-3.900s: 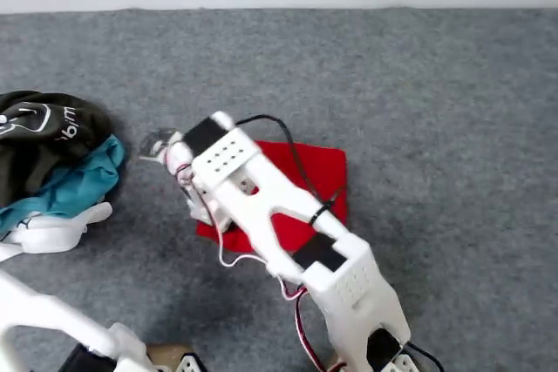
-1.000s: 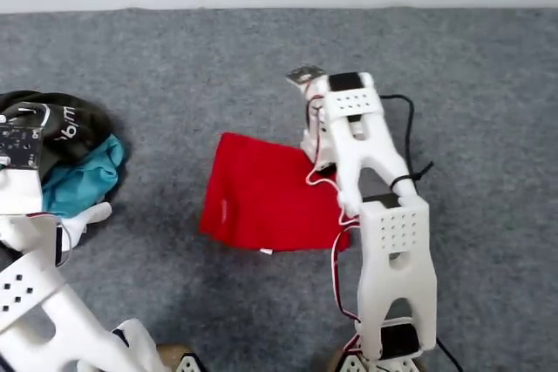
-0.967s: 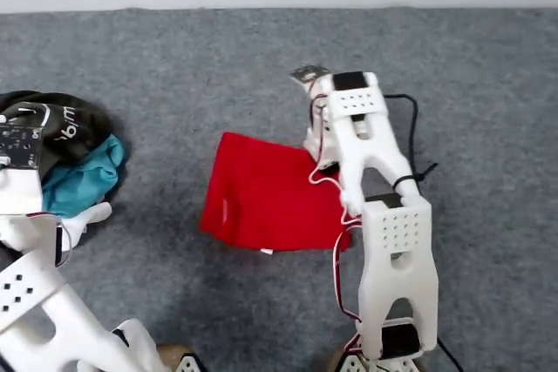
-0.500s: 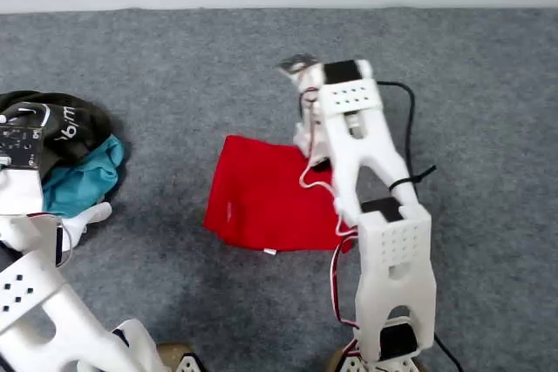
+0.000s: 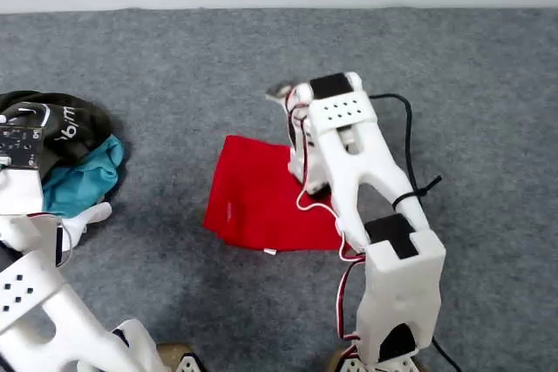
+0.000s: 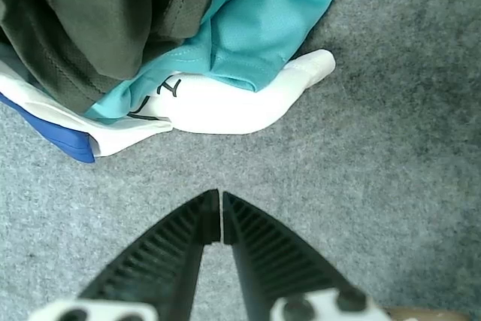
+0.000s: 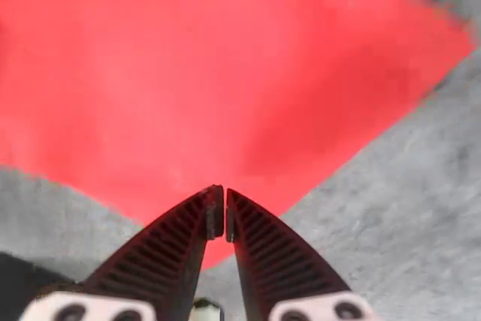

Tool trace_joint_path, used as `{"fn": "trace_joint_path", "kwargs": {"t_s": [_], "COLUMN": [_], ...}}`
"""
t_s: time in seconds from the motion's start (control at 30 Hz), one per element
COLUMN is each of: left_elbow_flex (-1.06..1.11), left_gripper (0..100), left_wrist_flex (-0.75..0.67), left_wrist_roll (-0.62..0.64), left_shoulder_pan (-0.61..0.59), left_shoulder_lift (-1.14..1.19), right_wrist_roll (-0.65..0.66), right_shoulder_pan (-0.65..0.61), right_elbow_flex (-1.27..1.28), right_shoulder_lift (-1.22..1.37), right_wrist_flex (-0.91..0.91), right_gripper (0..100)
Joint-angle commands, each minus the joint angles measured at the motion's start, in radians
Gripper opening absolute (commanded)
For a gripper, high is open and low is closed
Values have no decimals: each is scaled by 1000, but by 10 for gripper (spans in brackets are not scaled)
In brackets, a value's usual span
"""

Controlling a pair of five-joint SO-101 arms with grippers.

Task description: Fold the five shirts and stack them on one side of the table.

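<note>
A folded red shirt (image 5: 257, 198) lies flat in the middle of the grey table. My right arm (image 5: 349, 132) leans over its right edge. In the right wrist view, my right gripper (image 7: 224, 216) is shut just above the red shirt (image 7: 225, 73), with no cloth between its fingers. A loose pile sits at the table's left: a dark shirt (image 5: 52, 124), a teal shirt (image 5: 85, 176) and a white shirt (image 5: 65, 222). In the left wrist view, my left gripper (image 6: 222, 219) is shut over bare carpet, just short of the white shirt (image 6: 233, 103), teal shirt (image 6: 263, 20) and dark shirt (image 6: 98, 13).
A blue cloth edge (image 6: 60, 137) peeks out from under the white shirt. The left arm (image 5: 35, 285) rises from the front left corner. Bare grey carpet (image 5: 488, 128) spreads to the right and along the far side up to the wall.
The right arm swung from the shirt's left side to its right edge. The left arm moved beside the pile.
</note>
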Motion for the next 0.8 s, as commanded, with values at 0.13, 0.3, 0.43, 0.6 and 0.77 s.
{"fn": "trace_joint_path", "kwargs": {"t_s": [0.13, 0.3, 0.43, 0.6, 0.77], "left_elbow_flex": [-5, -5, -5, -5, 4], "left_gripper": [15, 15, 15, 15, 15], "left_wrist_flex": [-18, -18, -18, -15, -17], "left_wrist_roll": [8, 8, 8, 8, 8], "left_shoulder_pan": [0, 0, 0, 0, 0], "left_shoulder_lift": [-21, -21, -21, -21, -21], "right_wrist_roll": [0, -2, -9, -11, -78], "right_shoulder_pan": [76, 125, 51, -104, -283], "right_elbow_flex": [193, 224, 164, 64, 18], "right_shoulder_lift": [-27, -31, -113, -193, -180], "right_wrist_flex": [-143, -191, -140, -91, -108], "right_gripper": [9, 9, 9, 9, 9]}}
